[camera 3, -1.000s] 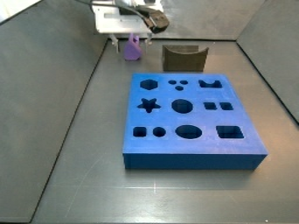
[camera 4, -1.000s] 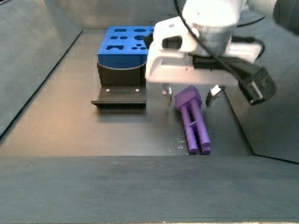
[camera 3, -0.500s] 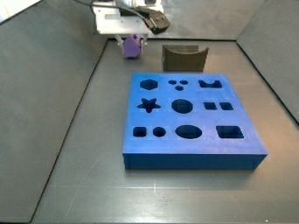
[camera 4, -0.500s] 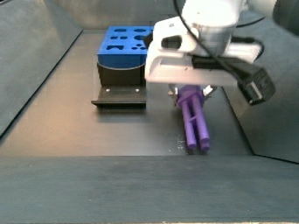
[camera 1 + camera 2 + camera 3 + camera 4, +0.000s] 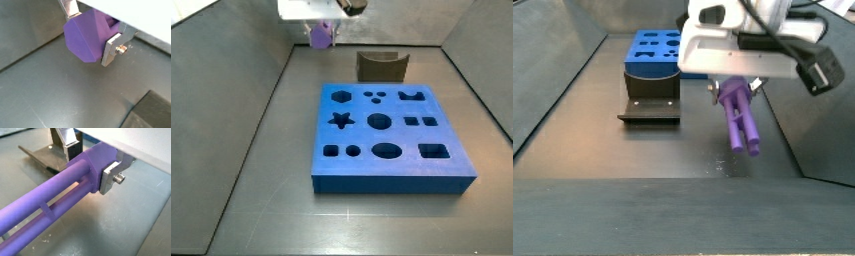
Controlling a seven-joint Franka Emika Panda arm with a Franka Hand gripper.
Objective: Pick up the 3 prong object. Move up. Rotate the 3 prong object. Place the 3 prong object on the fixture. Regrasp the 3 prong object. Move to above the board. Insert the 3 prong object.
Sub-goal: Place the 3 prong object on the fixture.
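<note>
In a side view the board (image 5: 653, 52) and the fixture (image 5: 649, 105) stand at left, cutouts empty. To their right the end effector (image 5: 735, 84) grasps the 3 prong object (image 5: 742, 122) at its upper end, clear above the floor (image 5: 633, 150); its fingers (image 5: 109, 176) clamp the purple block

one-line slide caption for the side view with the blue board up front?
Pincer shut on the 3 prong object, behind the fixture and blue board.

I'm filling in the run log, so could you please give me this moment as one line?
phase: move up | claw: shut on 3 prong object, hanging off floor | fixture: empty | board: no insert
</note>
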